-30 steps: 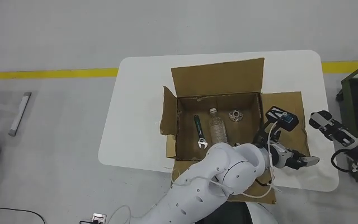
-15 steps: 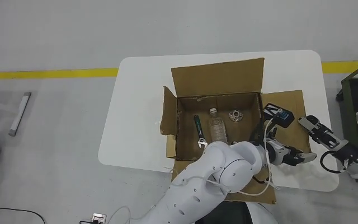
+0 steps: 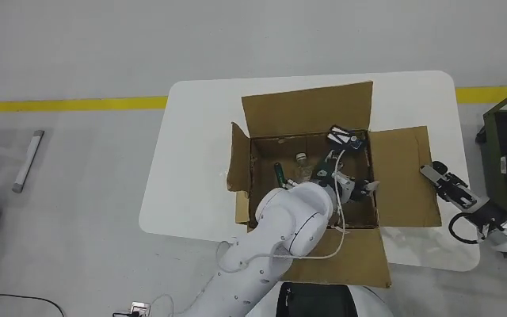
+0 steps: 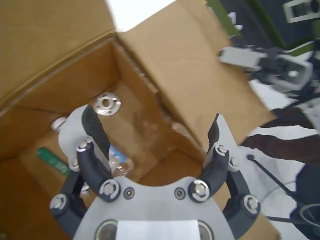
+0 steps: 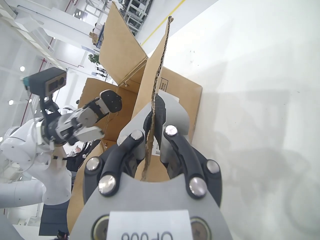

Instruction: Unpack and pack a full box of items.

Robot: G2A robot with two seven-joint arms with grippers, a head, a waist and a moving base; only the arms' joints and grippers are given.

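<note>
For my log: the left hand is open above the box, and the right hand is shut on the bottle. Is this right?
Not quite. The right hand is shut on the side flap of the box, as the right wrist view shows. The left hand is open above the box.

box (image 3: 307,111): brown cardboard, open, flaps spread, frame centre
bottle (image 3: 301,162): clear, lying inside
wrench (image 3: 278,170): green-handled, beside bottle
flange (image 4: 107,104): metal, on box floor

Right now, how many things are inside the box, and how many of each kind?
Plastic bottle: 1
Green-handled wrench: 1
Round metal flange: 1
Total: 3
</note>
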